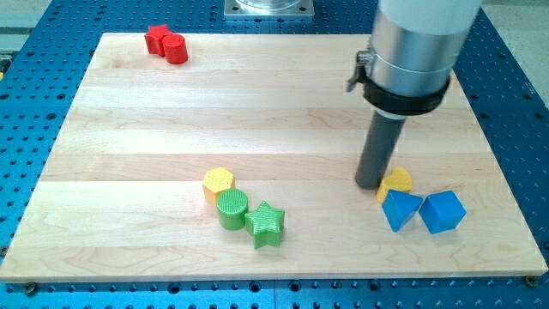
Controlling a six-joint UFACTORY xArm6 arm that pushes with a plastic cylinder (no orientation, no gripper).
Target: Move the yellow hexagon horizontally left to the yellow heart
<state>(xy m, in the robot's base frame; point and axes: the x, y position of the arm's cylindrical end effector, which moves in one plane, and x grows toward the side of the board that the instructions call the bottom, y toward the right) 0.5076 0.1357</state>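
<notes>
The yellow hexagon [218, 182] lies left of the board's middle, near the view's bottom, touching a green cylinder [232, 208]. The yellow heart [397, 181] lies at the right, partly hidden by the rod. My tip [371, 183] rests on the board just left of the yellow heart, touching or nearly touching it, far to the right of the hexagon.
A green star [267, 224] touches the green cylinder on its lower right. Two blue blocks [401, 209] [443, 211] sit just below the yellow heart. A red star [157, 39] and red cylinder [176, 48] lie at the top left. The wooden board [257, 103] has blue perforated table around it.
</notes>
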